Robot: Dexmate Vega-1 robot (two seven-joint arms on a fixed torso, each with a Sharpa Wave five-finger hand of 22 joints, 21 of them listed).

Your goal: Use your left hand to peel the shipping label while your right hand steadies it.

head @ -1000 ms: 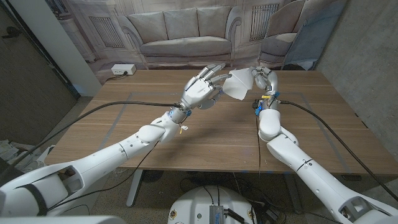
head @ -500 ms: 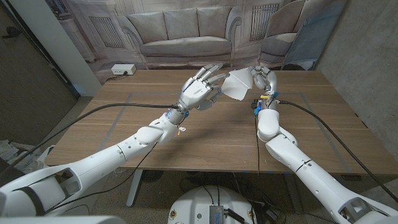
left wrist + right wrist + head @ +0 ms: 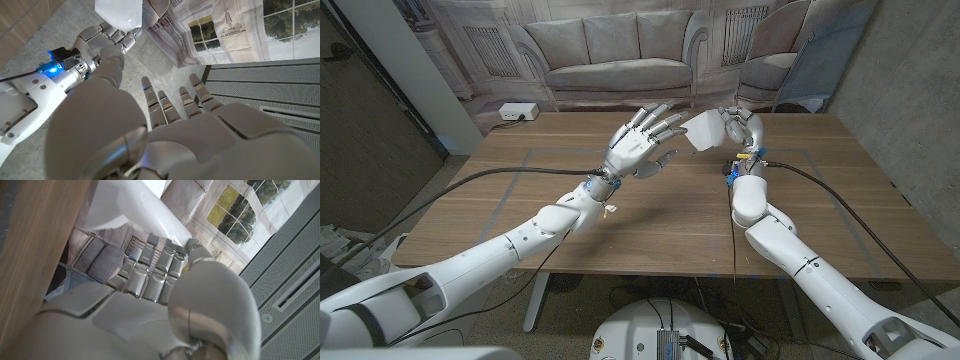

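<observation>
Here the shipping label [image 3: 701, 129] is raised over the far middle of the wooden table [image 3: 840, 200], gripped by the right hand [image 3: 738, 128].
The white sheet juts leftward from that hand's closed fingers [image 3: 150, 275]. The left hand [image 3: 640, 146] hangs just left of it, fingers spread and holding nothing, their tips close to the label's edge without touching.

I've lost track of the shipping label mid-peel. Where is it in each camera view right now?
Head view: the shipping label is held up in the right hand, right of the open left hand.
Left wrist view: the label is at the top edge, above the right hand.
Right wrist view: the label runs beyond the fingers.
Shared landmark: the right hand.
</observation>
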